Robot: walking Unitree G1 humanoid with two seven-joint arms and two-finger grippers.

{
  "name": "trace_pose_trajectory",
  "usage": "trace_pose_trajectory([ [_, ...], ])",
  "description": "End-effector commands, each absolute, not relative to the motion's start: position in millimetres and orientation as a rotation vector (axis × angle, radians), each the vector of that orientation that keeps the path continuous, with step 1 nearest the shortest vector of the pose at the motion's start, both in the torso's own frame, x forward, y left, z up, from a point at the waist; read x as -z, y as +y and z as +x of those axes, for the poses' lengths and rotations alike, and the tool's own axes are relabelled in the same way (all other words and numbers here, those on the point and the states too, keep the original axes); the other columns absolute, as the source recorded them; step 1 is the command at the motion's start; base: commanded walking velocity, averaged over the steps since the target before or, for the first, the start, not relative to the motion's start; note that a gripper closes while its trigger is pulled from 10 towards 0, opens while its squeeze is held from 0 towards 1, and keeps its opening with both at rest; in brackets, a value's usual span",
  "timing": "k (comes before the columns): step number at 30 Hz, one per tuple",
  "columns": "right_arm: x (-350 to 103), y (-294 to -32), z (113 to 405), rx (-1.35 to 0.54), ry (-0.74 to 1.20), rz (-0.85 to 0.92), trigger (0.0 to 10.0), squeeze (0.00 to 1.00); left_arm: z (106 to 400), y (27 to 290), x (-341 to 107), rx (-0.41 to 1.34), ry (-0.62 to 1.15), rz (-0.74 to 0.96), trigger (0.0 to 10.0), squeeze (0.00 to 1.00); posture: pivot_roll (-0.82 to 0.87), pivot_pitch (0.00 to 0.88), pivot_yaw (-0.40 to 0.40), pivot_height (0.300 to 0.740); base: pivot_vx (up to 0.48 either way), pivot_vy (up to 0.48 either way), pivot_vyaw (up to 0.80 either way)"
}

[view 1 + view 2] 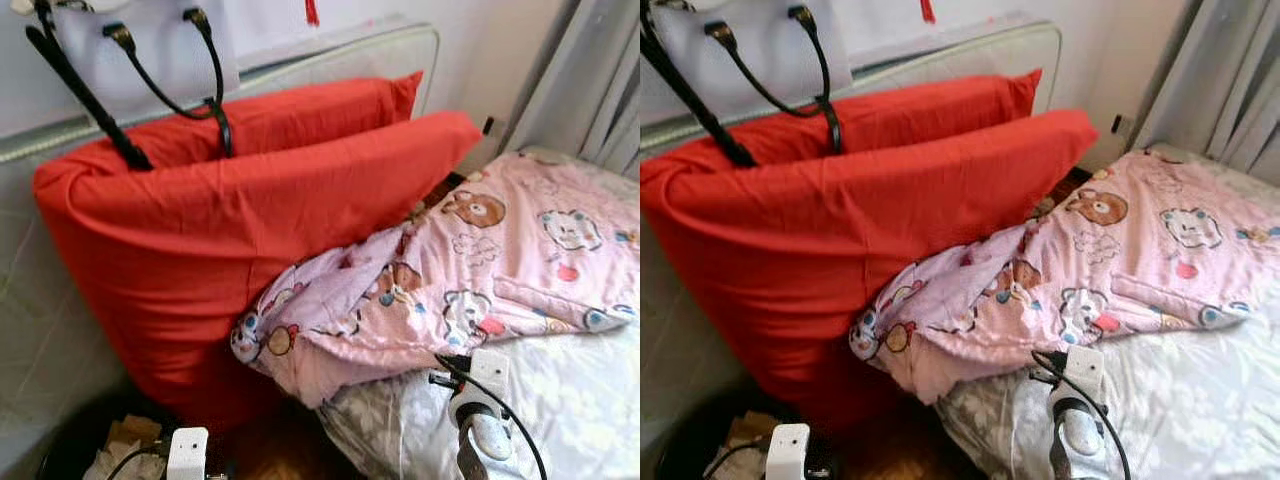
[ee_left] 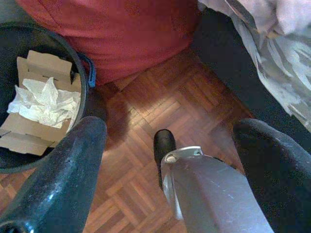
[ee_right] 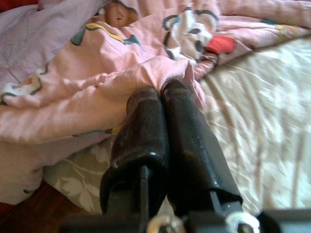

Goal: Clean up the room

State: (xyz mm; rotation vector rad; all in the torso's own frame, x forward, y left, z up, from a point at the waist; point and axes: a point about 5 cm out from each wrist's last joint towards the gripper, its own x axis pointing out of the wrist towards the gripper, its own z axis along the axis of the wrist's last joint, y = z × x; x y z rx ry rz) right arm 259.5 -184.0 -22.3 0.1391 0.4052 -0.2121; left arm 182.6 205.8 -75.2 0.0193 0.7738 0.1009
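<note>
- We see the bed with its pale floral sheet bare along the near edge; the room's disorder lies mostly here.
- One big red folded mattress stands on the floor beside the bed, leaning on an upright mattress by the wall, with a white handbag propped above it.
- The pink cartoon-print blanket lies rumpled across the bed, its near corner bunched up and spilling over the edge against the red mattress.
- A black waste bin holding cardboard and crumpled tissue sits on the parquet floor just beside the red mattress.
- Our right hand, fingers pressed together, appears to pinch a fold of the blanket at its near hem.
- Our left hand hangs spread wide and empty over the floor by the bin.
- We judge the bed-tidying step is in hand; next, draw the pinched hem outward to flatten the blanket.
</note>
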Motion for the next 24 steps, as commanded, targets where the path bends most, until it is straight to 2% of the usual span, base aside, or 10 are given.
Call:
trace_pose_trajectory([
  [1,20.0,-184.0,260.9,0.22,0.387,0.143,10.0,0.0,177.4,206.1,78.1,-0.091,0.798,0.029,10.0,0.0,-0.04,0.07,-0.026,0.74,-0.356,0.0,0.0],
  [24,13.9,-178.4,265.4,0.19,0.331,0.171,10.0,0.0,178.7,205.6,77.5,-0.085,0.792,0.032,10.0,0.0,-0.04,0.083,-0.025,0.74,-0.352,0.0,0.0],
])
